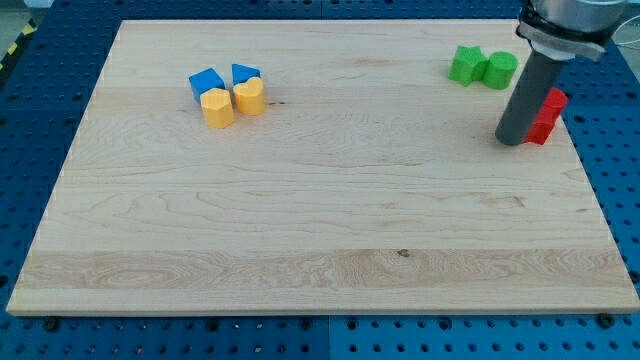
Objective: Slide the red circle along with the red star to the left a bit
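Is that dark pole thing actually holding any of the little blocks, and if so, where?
Nothing is held. My tip is a bare rod that can only push. It stands at the view's left side of the red blocks, partly hiding them; whether it touches them cannot be told.

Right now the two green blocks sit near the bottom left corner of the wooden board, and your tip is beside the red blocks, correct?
Not quite. The camera view shows the two green blocks near the top right corner of the wooden board. My tip is indeed beside the red blocks, on their left.
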